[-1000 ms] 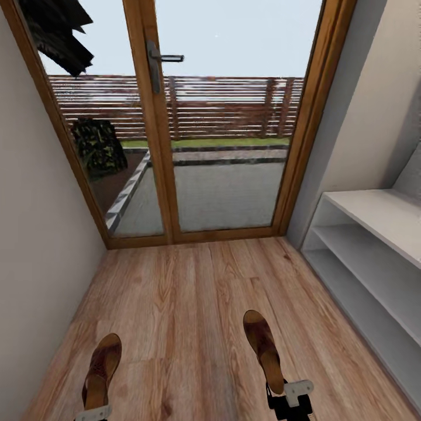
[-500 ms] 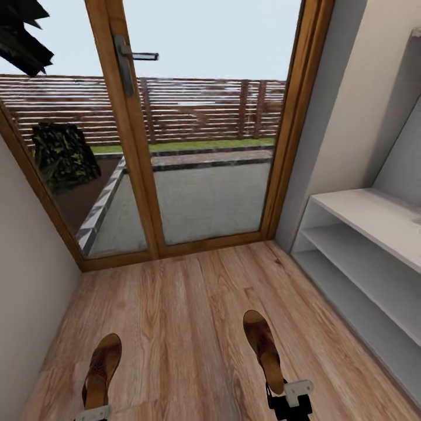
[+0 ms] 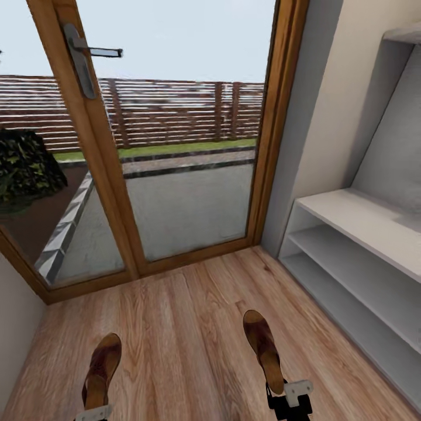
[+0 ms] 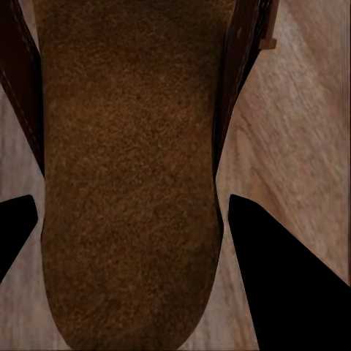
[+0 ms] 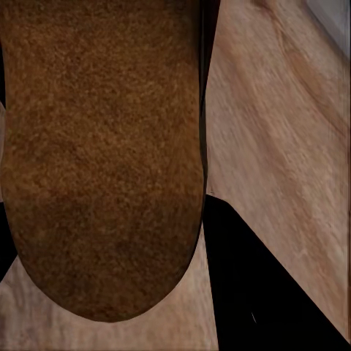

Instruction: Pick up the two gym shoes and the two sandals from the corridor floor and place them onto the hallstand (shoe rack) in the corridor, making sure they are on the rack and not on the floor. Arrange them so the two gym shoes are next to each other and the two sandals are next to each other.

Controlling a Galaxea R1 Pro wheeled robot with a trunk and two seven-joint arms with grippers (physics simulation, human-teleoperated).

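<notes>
Head view: L gripper (image 3: 92, 413) clamps left sandal (image 3: 102, 369), R gripper (image 3: 287, 396) clamps right sandal (image 3: 263, 347), hallstand (image 3: 374, 219) at right

Left end effector (image 3: 93, 413) holds sandal (image 3: 102, 371); right end effector (image 3: 289, 397) holds second sandal (image 3: 262, 346); hallstand (image 3: 362, 257) at right.

Bright, even daylight; sharp renders, wide-angle stretching.

A home entrance corridor is seen: glazed wooden door (image 3: 169, 146) at 12 o'clock, plank floor (image 3: 187, 327), shoe rack (image 3: 362, 257) at 3 o'clock.
</notes>
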